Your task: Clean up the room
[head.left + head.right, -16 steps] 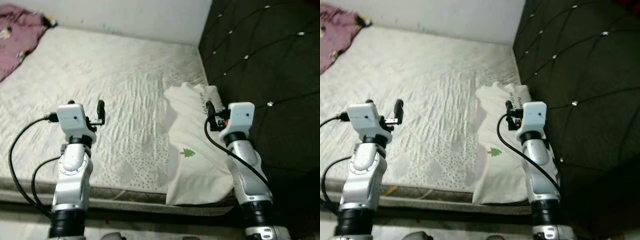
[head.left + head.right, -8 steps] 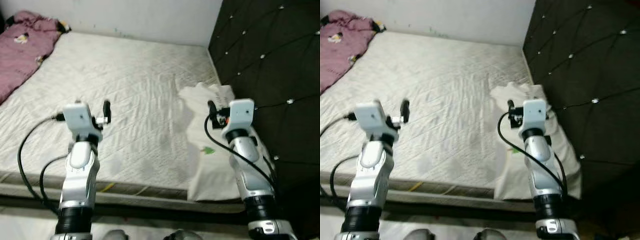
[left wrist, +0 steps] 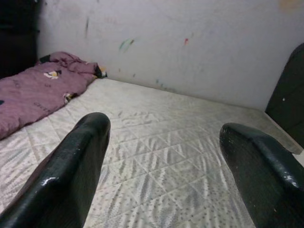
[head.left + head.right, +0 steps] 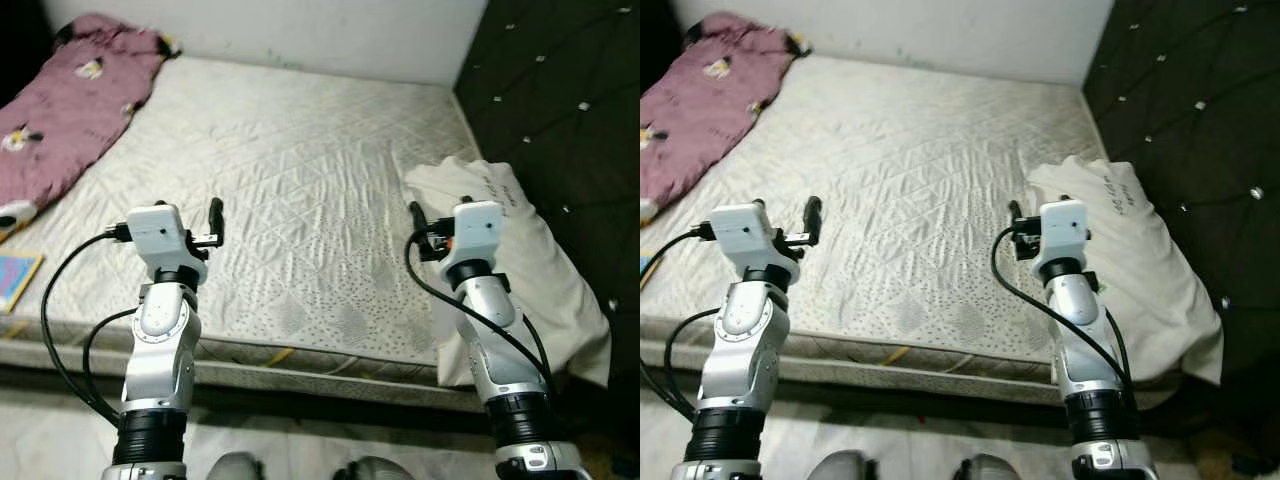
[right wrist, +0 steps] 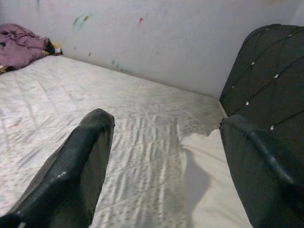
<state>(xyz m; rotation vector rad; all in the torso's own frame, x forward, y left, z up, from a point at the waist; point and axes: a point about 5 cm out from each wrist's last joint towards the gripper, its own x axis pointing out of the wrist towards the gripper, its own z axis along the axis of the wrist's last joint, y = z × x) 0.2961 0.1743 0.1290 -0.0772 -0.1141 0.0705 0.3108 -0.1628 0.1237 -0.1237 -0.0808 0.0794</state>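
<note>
A white pillow (image 4: 520,250) with a small print lies at the right end of a bare quilted mattress (image 4: 300,170), partly hanging over its front edge. At the mattress's far left corner sits a crumpled purple blanket (image 4: 70,120) with small pictures on it. Both arms are raised over the mattress's front edge. My left gripper (image 3: 164,130) is open and empty, facing the far wall. My right gripper (image 5: 166,122) is open and empty as well, just left of the pillow (image 5: 209,180).
A dark tufted headboard (image 4: 570,90) rises along the right side, and a white wall (image 4: 300,30) runs behind the bed. A blue flat thing (image 4: 15,280) lies at the left edge, on the mattress. Pale floor shows beneath the bed's front edge.
The camera has swung left and pulled back: the pillow now sits further right and more of the purple blanket shows. Both arms keep the same raised pose, grippers open.
</note>
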